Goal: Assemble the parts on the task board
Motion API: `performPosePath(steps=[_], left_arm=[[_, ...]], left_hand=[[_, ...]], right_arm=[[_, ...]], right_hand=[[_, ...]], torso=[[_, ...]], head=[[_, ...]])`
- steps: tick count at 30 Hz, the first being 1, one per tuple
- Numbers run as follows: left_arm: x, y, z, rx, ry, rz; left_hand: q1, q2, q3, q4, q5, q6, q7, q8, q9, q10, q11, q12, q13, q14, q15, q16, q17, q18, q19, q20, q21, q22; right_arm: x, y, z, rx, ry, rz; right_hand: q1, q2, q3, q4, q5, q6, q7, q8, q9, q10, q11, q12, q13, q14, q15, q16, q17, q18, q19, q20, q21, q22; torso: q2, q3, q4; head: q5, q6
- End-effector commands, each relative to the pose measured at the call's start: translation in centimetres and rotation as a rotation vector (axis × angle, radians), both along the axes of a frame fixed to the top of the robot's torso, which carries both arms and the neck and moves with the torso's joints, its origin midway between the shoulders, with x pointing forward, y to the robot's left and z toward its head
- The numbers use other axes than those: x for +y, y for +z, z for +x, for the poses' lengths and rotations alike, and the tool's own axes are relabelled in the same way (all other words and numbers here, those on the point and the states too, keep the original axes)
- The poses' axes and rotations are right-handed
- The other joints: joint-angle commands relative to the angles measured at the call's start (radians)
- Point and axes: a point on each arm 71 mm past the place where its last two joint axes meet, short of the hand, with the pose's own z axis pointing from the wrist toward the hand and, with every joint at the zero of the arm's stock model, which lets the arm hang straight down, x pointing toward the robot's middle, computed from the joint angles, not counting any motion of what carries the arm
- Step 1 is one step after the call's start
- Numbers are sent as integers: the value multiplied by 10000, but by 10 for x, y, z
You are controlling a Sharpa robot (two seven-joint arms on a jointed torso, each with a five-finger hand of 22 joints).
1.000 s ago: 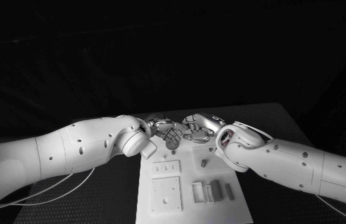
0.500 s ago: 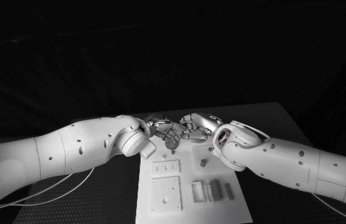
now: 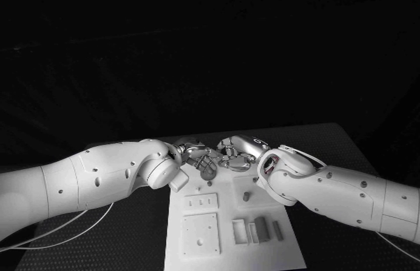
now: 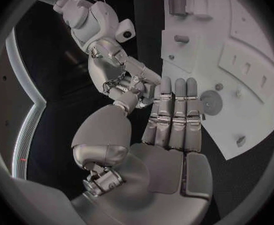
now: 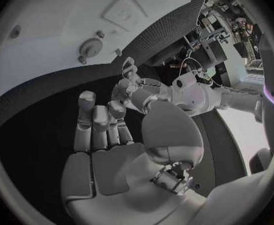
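Both arms meet at frame centre of head view, above far end of task board, white plate on black worktop in lower middle of frame. Left robot hand: fingers straight, side by side, over round part; nothing held. Right robot hand: fingers loosely curled, apart, nothing visibly held. Fingertips of both hands close together, possibly touching; hard to tell. Upright peg mid-board; small blocks at lower right of board.
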Motion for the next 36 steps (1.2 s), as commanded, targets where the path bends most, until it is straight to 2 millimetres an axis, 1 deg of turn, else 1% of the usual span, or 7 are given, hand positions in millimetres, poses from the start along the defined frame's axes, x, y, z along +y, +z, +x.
performPosePath(steps=[1,12,25,28,31,34,36], left_arm=[[-6,4,0,-168,-136,-282],[-5,4,1,-146,-96,-164],[-4,4,0,-171,-64,-227],[-3,4,0,-148,-8,-225],[-3,4,0,-151,-37,-148],[-2,4,0,-209,-31,-75],[-2,4,0,-241,-2,-39]], left_hand=[[180,53,132,8,0,104,-7,48,-3,90,-26,62,57,89,-32,62,52,107,64,-52,49,23],[316,273,467,23,-2,237,-99,77,40,158,-76,92,272,145,-70,67,247,-5,29,-116,35,104],[440,240,941,54,43,321,-166,85,127,143,-92,62,556,181,-93,-34,435,-115,33,-202,23,209],[196,536,1003,62,72,395,-134,132,235,227,-137,114,745,228,-120,-77,517,-146,23,-238,7,251],[-8,543,1359,0,7,403,-157,190,427,231,-166,162,1030,251,-133,-134,649,-164,36,-265,11,332],[-74,499,1523,-29,12,411,-176,220,546,231,-185,190,1213,290,-148,-163,731,-165,50,-282,24,398],[-86,482,1578,-38,17,422,-185,233,593,239,-196,204,1287,314,-158,-171,765,-160,60,-293,33,427]], right_arm=[[3,-4,-2,271,240,-88],[2,-4,-1,284,202,-93],[-1,-6,1,340,120,-123],[-2,-6,2,344,87,-63],[-3,-6,2,373,63,68],[-4,-6,3,490,44,320],[-4,-5,3,476,90,375]], right_hand=[[52,4,-6,-26,4,2409,-231,22,21,-363,-302,33,-15,6,-94,8,-17,72,-7,-54,51,163],[50,2,-5,-26,5,2410,-232,16,30,-359,-304,32,-21,10,-97,5,-21,72,-5,-57,50,160],[47,2,-2,-26,5,2410,-233,6,41,-356,-305,30,-28,14,-100,0,-26,72,-5,-59,47,157],[39,-9,2,-24,4,2400,-230,-12,49,-360,-304,19,-40,9,-103,-19,-37,72,-12,-60,36,150],[35,-32,12,-24,5,2390,-227,-38,55,-368,-302,-1,-57,0,-107,-47,-53,72,-22,-60,18,140],[3,-75,35,-12,4,2346,-205,-138,25,-386,-286,-48,-95,-16,-111,-102,-85,72,-38,-54,-17,122],[-138,-235,84,15,21,2183,-119,-417,-143,-437,-217,-137,-155,-44,-80,-155,-112,72,-62,-44,-60,104]], torso=[[-2,4,-2],[-1,2,3],[2,3,-2],[-2,4,2],[1,5,1],[0,5,-7],[0,8,-6]], head=[[-4,-9],[4,-20],[0,-33],[11,-35],[16,-38],[14,-34],[19,-36]])
